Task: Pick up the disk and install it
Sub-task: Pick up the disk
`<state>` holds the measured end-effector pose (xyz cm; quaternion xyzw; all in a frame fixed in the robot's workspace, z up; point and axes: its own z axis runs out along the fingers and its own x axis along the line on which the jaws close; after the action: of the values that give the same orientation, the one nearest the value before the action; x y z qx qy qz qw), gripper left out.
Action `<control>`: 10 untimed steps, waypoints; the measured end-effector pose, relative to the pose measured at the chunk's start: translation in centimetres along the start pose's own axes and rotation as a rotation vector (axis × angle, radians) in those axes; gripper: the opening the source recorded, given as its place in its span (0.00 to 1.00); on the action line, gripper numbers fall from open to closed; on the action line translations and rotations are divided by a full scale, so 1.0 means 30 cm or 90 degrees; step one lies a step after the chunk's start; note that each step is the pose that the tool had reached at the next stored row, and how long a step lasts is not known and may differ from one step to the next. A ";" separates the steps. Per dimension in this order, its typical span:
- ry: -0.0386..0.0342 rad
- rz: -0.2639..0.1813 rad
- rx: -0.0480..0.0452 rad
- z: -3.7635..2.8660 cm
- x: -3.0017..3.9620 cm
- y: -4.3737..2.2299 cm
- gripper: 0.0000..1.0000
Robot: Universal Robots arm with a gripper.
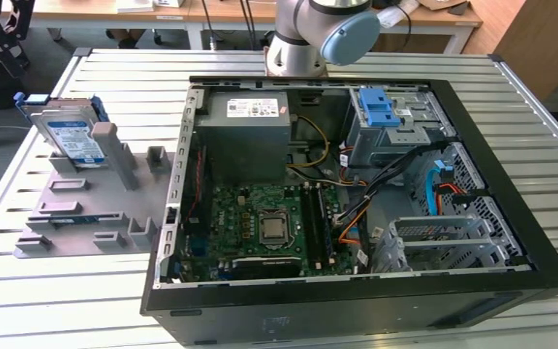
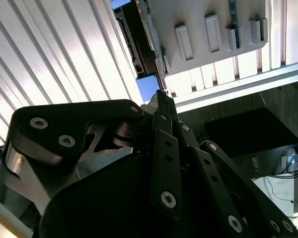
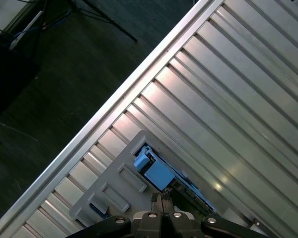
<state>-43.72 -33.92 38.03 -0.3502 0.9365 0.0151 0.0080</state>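
Note:
The disk [image 1: 73, 138] stands on edge in the grey fixture [image 1: 75, 211] at the exterior view's left, silver with a white-and-blue label and a blue carrier frame. In both wrist views I look down on it from well above. Its blue carrier corner [image 3: 156, 171] sits just past my gripper [image 3: 162, 199]. In the second wrist view the gripper [image 2: 160, 96] has its black fingers pressed together with nothing between them, and the disk's blue end [image 2: 148, 87] shows beside the tips. The gripper is shut and apart from the disk.
An open computer case [image 1: 357, 294] lies on the slatted metal table [image 1: 124, 73], with a grey power supply [image 1: 243, 134], a light-blue latch [image 1: 378, 107] and a metal drive cage [image 1: 444, 240] inside. The arm's base [image 1: 298, 51] stands behind the case. Dark floor [image 3: 49, 74] lies beyond the table edge.

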 end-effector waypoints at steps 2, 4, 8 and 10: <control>0.0000 -0.001 0.0000 0.000 0.000 0.000 0.11; 0.0000 -0.003 -0.0001 0.000 0.000 0.000 0.11; 0.0001 -0.007 -0.0002 0.000 0.000 0.000 0.11; 0.0002 -0.009 -0.0002 0.000 0.000 0.000 0.11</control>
<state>-43.72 -33.92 38.02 -0.3566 0.9341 0.0151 0.0079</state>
